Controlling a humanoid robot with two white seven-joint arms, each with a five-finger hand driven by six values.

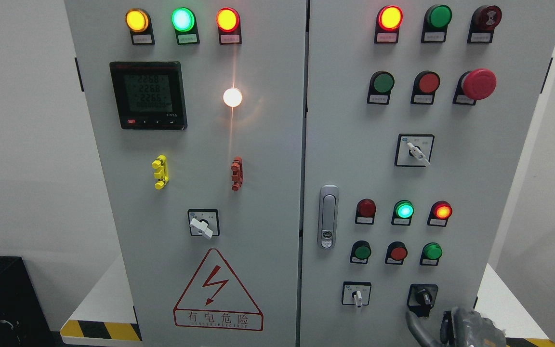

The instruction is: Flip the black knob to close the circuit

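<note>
Approaching now: right hand (468, 328) sits at five o'clock, just below the black knob (422, 297) low on the panel's (268, 144) right door; finger spread can't be told. Next: rise, pinch, twist.

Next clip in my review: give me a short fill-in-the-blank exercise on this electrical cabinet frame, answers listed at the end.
1. The black knob sits on the cabinet's ____ door.
2. The robot's right hand shows just ____ the black knob.
3. The door handle is mounted on the right door's ____ edge.
4. The warning triangle contains a red ____ symbol.

Answers: right; below; left; lightning bolt
</note>
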